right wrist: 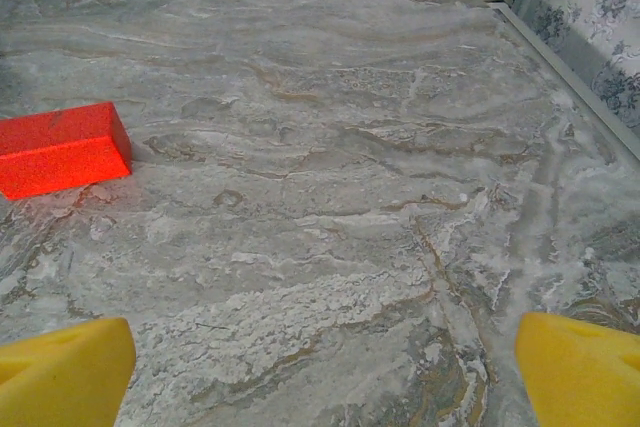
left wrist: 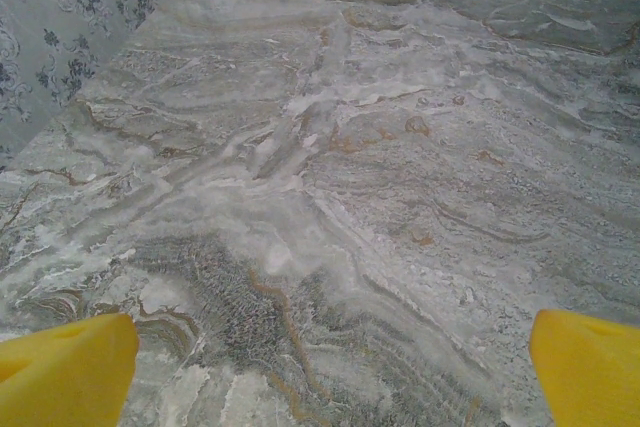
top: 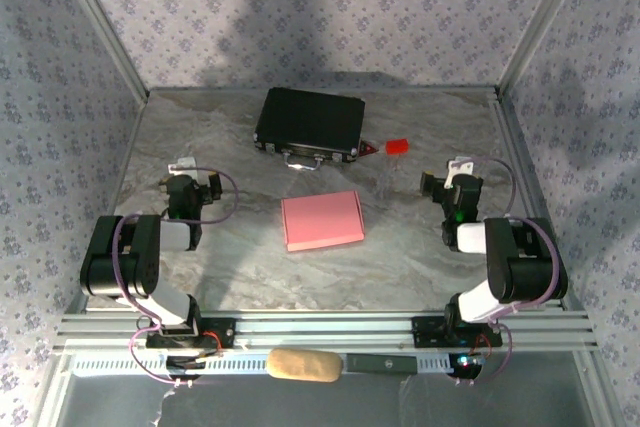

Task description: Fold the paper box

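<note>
The paper box is a pink rectangle lying flat in the middle of the marble table. My left gripper hangs over the table's left side, well left of the box, open with nothing between its yellow fingertips. My right gripper hangs over the right side, well right of the box, also open and empty, its yellow fingertips wide apart over bare marble.
A black hard case with metal latches lies at the back, behind the box. A small red block sits right of the case and appears at the left of the right wrist view. Patterned walls enclose three sides.
</note>
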### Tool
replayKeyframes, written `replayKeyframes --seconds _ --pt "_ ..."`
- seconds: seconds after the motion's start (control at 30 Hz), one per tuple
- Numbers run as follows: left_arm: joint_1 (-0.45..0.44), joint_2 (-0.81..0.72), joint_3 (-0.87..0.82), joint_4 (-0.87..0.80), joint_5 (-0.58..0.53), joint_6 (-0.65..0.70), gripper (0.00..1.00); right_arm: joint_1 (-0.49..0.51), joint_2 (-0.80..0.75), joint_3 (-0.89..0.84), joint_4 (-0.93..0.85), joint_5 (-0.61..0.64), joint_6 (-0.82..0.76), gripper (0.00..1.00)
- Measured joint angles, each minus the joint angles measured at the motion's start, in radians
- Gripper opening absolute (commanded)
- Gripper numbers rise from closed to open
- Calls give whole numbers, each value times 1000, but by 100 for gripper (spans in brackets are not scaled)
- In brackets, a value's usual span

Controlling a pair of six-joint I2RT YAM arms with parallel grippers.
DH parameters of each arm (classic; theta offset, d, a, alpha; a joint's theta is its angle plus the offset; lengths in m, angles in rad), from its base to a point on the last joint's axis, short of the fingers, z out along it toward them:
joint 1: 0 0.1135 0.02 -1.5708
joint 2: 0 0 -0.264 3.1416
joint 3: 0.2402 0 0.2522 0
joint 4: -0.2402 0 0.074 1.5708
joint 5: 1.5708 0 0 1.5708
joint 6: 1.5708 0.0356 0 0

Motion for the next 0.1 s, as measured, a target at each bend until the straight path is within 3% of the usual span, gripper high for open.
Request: replayKeyframes --seconds 0.1 --pt "0 0 0 0 0 0 100 0 0 0 0 17 -2 99"
